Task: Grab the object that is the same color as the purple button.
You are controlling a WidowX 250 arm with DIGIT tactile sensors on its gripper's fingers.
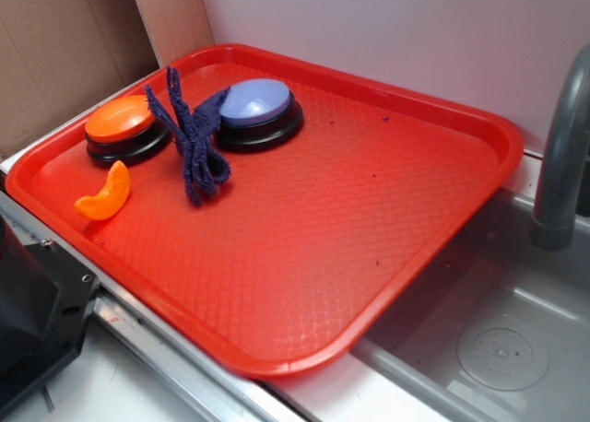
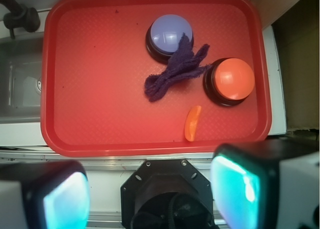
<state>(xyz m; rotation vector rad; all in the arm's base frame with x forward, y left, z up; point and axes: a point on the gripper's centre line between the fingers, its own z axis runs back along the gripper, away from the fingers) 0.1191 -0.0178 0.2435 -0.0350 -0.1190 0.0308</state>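
- from the exterior view we see the dark purple fuzzy strand bundle (image 1: 194, 136) on the red plastic tray (image 1: 369, 256), between the lavender-domed button (image 1: 256, 111) and the orange-domed button (image 1: 123, 127); no gripper shows.
- only the wrist view shows the gripper (image 2: 150, 194), its two pads spread wide apart, empty, off the tray's near edge.

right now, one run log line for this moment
phase: pre-grasp | gripper: open, above tray edge | target: dark purple fuzzy strand bundle between buttons | grasped: no
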